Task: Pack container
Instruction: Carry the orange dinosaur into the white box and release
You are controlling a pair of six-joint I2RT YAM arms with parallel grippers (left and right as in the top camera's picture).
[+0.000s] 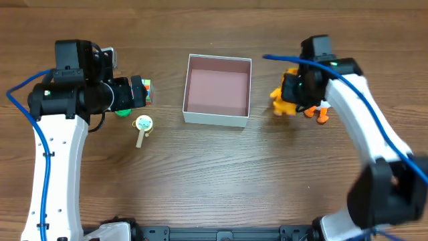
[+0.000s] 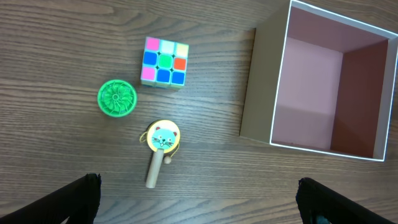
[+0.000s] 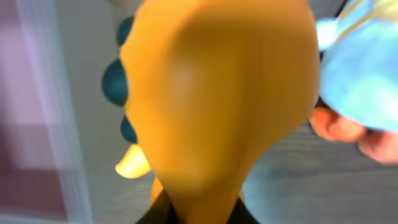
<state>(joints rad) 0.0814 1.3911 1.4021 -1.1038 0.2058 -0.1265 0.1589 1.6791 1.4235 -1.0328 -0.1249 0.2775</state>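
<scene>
The container (image 1: 217, 119) is a square white-walled box with a pinkish-brown inside, standing at the table's middle; it also shows at the right of the left wrist view (image 2: 261, 87). It holds nothing. My right gripper (image 1: 294, 94) is shut on an orange dinosaur toy (image 1: 281, 102), just right of the container; the toy fills the right wrist view (image 3: 211, 99). My left gripper (image 1: 137, 94) is open, held above a colour cube (image 2: 164, 62), a green round toy (image 2: 117, 98) and a cat-face rattle (image 2: 163, 140).
A white and orange toy (image 1: 319, 112) lies right of the dinosaur and shows pale blue-white in the right wrist view (image 3: 364, 68). Bare wood lies in front of the container.
</scene>
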